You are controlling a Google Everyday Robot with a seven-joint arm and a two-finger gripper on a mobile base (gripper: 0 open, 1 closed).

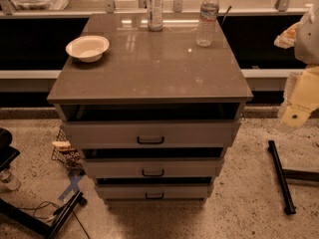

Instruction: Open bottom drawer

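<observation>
The bottom drawer (154, 191) is the lowest and slimmest of three grey-beige fronts on the cabinet, with a small black pull handle (154, 196) at its middle. Its front sits in line with the cabinet, and a dark gap shows above it. The middle drawer (152, 169) and the top drawer (148, 133) are above it. My gripper (297, 114) is a pale cream part of the arm at the right edge of the view. It hangs beside the cabinet's right side higher than the cabinet top, well above and to the right of the bottom drawer's handle and touching nothing.
A white bowl (87, 48) and two plastic bottles (155, 6) (208, 17) stand on the cabinet top (149, 68). A wire basket (66, 152) sits on the floor at the left. Black stand legs lie at the bottom left (65, 214) and at the right (280, 176).
</observation>
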